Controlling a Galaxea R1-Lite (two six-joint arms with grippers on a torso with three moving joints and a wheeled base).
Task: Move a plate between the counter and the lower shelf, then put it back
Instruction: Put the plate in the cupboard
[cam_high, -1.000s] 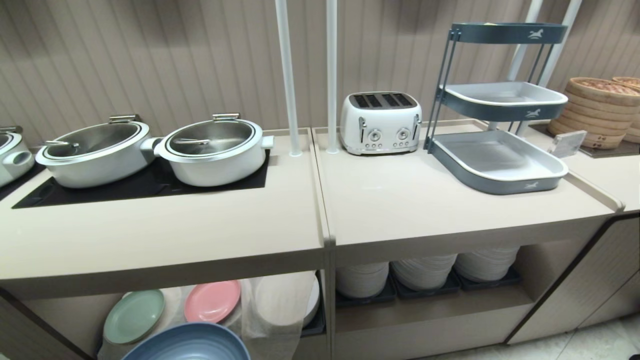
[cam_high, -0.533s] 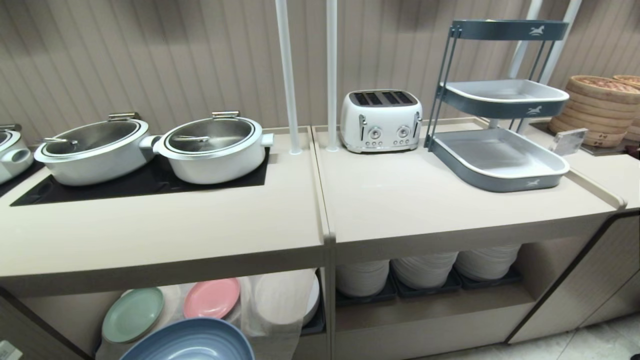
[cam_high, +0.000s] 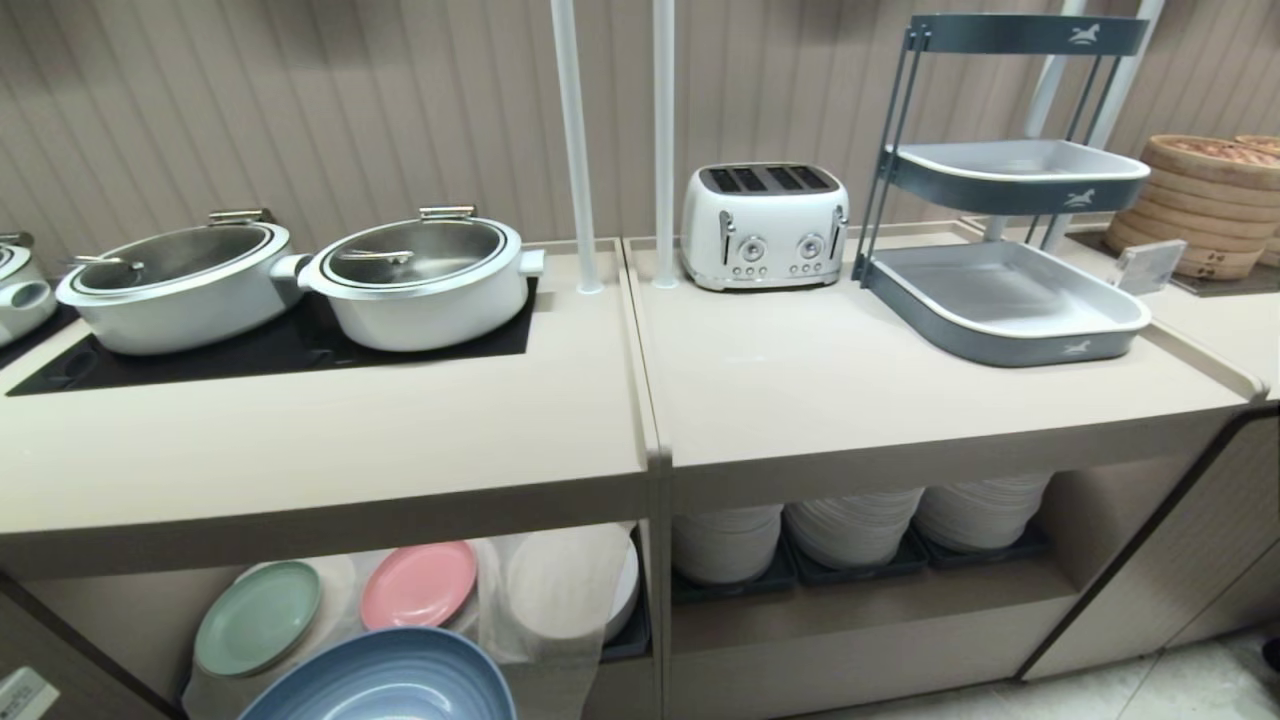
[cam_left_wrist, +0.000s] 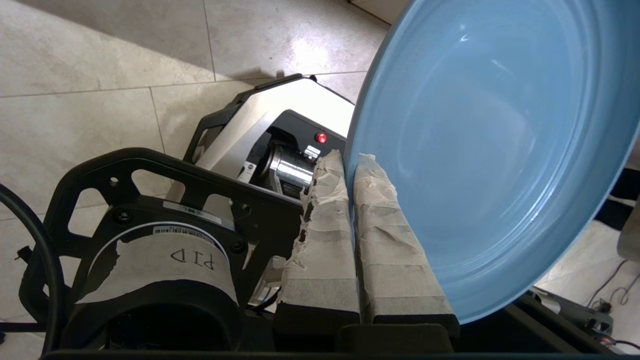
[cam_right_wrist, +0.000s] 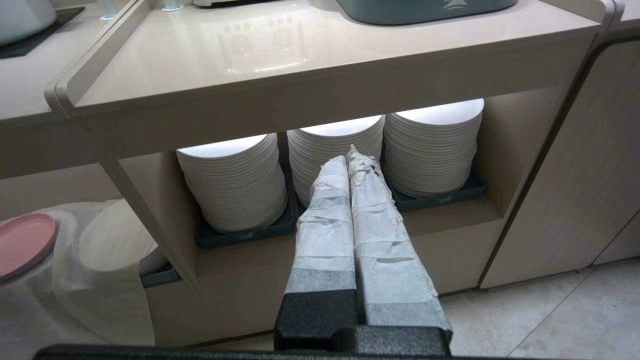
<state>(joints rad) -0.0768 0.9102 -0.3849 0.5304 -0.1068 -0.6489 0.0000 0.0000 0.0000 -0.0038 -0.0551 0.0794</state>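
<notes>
The light-blue plate shows at the bottom edge of the head view, held tilted in front of the lower shelf and below the counter. In the left wrist view my left gripper is shut on the plate, its taped fingers pinching the rim from both sides. The left gripper itself is out of the head view. My right gripper is shut on nothing and hangs parked before the compartment with three tall white plate stacks.
A green plate, a pink plate and a draped white cloth sit in the lower shelf. Two pots, a toaster and a tiered tray rack stand on the counter. My own base lies below the plate.
The whole head view has shifted, so the camera has moved: counter and shelf sit a little higher in the picture. The blue plate stays in my left gripper, showing slightly more.
</notes>
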